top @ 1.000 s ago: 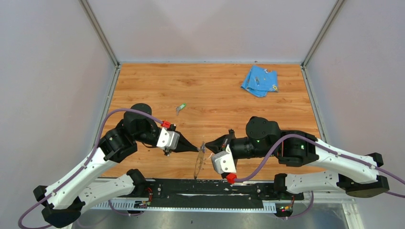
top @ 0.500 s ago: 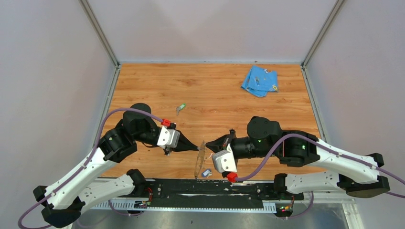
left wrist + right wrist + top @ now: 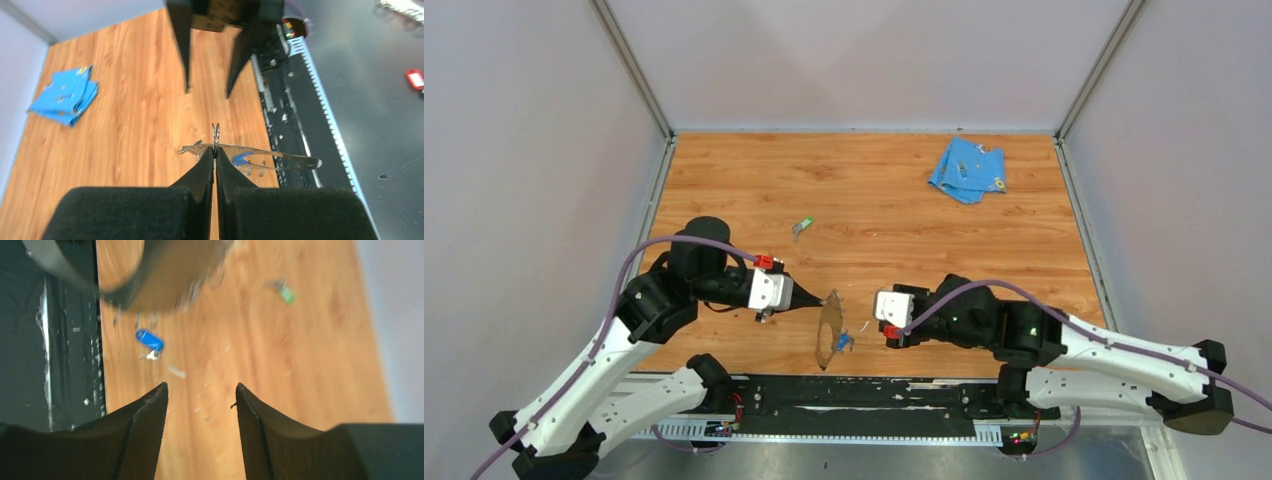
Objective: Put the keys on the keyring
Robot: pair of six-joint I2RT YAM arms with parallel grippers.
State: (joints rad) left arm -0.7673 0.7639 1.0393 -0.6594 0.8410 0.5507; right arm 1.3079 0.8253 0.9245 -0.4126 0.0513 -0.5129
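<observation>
My left gripper is shut on the top edge of the keyring, a thin grey metal oval held on edge near the table's front. The blue-headed key sits right beside the ring's lower half. Whether it hangs on the ring I cannot tell. The green-headed key lies alone on the wood farther back. My right gripper faces the ring from the right, open and empty.
A folded light-blue cloth lies at the back right. The black base rail runs along the near edge just in front of the ring. Grey walls close the table on three sides.
My right gripper has opened and pulled back to the right. The left gripper has carried the ring slightly left, and the blue key now shows beside it.
</observation>
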